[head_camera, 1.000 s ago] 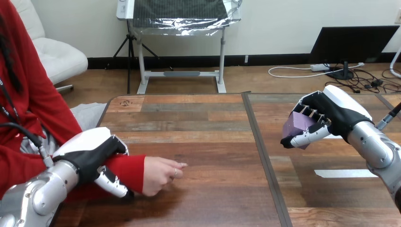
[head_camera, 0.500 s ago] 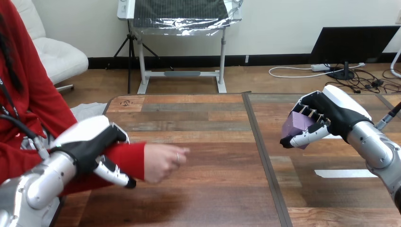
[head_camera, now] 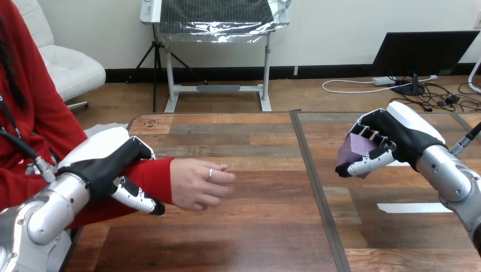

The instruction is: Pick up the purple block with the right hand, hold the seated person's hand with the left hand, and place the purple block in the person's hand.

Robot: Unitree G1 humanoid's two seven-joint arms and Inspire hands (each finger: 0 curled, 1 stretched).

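Note:
My right hand [head_camera: 397, 139] hovers above the right half of the table with its fingers and thumb curled round the purple block [head_camera: 356, 149]. At the left, my left hand [head_camera: 108, 164] is wrapped over the person's red-sleeved wrist [head_camera: 150, 178], fingers on top and thumb beneath. The person's hand [head_camera: 199, 182] sticks out past my grip, loosely curled and raised a little above the wood. A wide gap of table separates the block from the person's hand.
The wooden table [head_camera: 249, 226] has a dark seam [head_camera: 317, 192] running front to back near its middle. A strip of white tape [head_camera: 414, 208] lies on the right half, below my right hand.
My left hand has lifted the person's wrist up and away from me; the person's hand now hangs higher. My right hand and the block have stayed put.

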